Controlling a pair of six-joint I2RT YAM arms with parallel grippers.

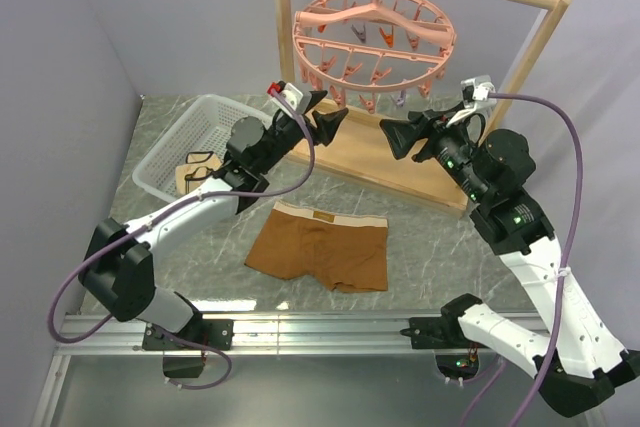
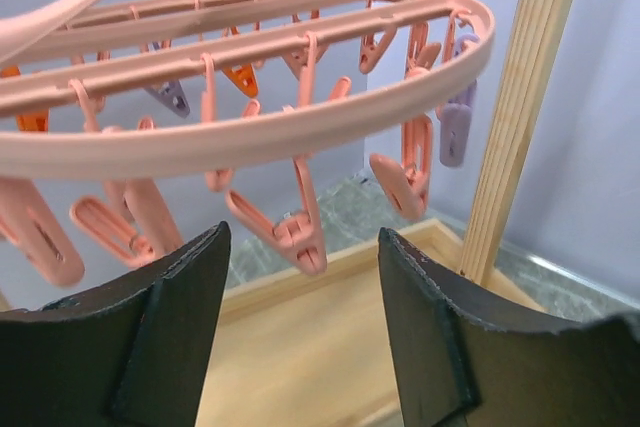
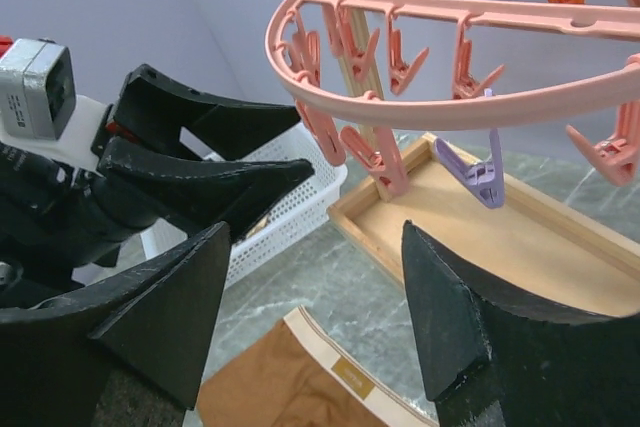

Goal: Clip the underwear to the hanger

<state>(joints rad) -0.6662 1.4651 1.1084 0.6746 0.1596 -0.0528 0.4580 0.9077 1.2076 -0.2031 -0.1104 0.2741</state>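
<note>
My arms (image 1: 190,212) are white shells over black joints, my left pincer (image 1: 335,107) and right pincer (image 1: 389,139) both black with wedge-shaped fingers (image 2: 170,327), a grey camera block (image 1: 288,95) by each wrist, and purple cables (image 1: 581,172) running alongside.

Soft, even daylight-white light, bright throughout, no harsh glare.

Above my left gripper (image 2: 300,237) the hanger (image 2: 250,137) is evenly lit and fairly sharp; the gripper itself, nearest the lens, reads dark and slightly soft. Below my right gripper (image 3: 315,232) the table (image 3: 330,282) carries only faint, diffuse shadows and a mild sheen.
</note>
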